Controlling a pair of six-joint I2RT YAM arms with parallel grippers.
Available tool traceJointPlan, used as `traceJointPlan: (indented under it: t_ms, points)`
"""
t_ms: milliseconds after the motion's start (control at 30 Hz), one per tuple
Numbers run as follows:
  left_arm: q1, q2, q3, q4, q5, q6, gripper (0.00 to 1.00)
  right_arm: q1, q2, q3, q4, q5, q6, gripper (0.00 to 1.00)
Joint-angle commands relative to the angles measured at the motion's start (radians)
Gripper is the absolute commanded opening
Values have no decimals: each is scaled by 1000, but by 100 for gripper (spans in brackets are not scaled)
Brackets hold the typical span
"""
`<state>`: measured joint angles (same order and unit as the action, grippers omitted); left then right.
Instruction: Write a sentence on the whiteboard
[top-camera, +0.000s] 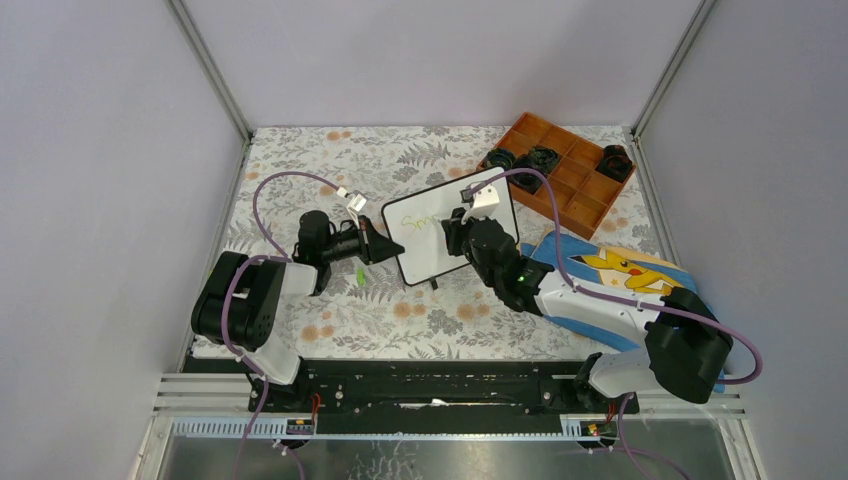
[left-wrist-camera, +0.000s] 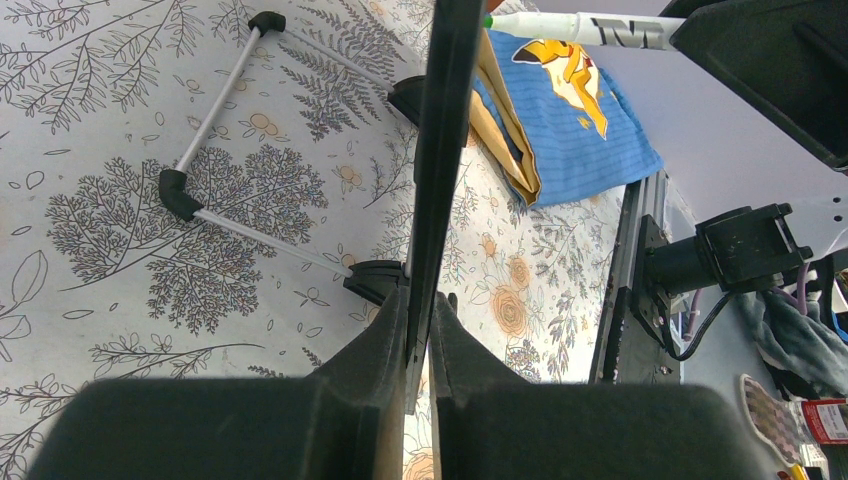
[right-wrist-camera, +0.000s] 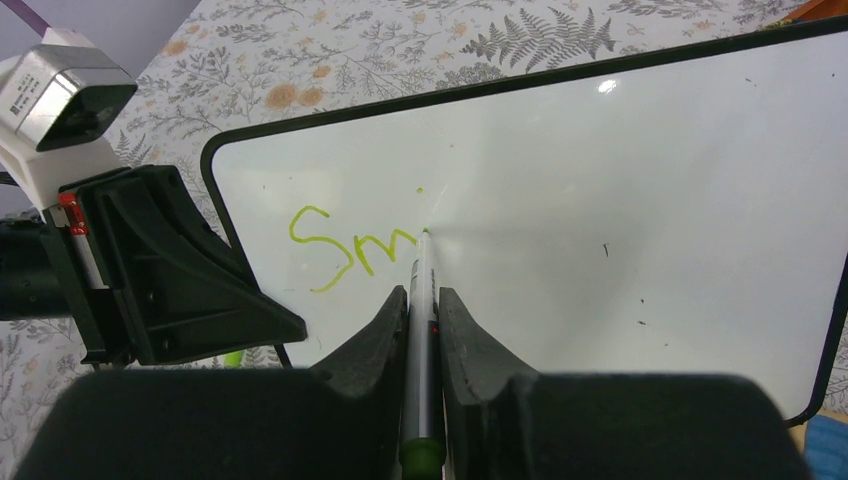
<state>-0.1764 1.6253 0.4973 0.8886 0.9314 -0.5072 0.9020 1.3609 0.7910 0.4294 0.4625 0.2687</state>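
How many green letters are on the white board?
2: an S near the left edge of the whiteboard and an m right beside it. A green dot sits above the marker tip, which may hide another stroke.

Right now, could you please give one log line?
left gripper: grips whiteboard | right gripper: grips marker, tip on board | text: Sm

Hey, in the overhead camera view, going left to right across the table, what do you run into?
Left hand → whiteboard → blue Pikachu cloth. The right hand and the wooden tray overlap the whiteboard sideways, so I left them out.
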Motion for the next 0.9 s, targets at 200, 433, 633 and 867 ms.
traceJointPlan:
  t_ms: [200,433,633,867]
  points:
    - [-3,4,3,-79,-46,26,0,-8,-35,-45,-24,29,27,0]
    - [-5,2,3,-82,-46,29,0,-8,-72,-40,-14,36,30,0]
    - [-5,3,3,-85,-46,30,0,-10,-102,12,1,66,2,0]
    - [-7,0,3,-86,-46,33,0,-32,-60,74,27,46,-10,0]
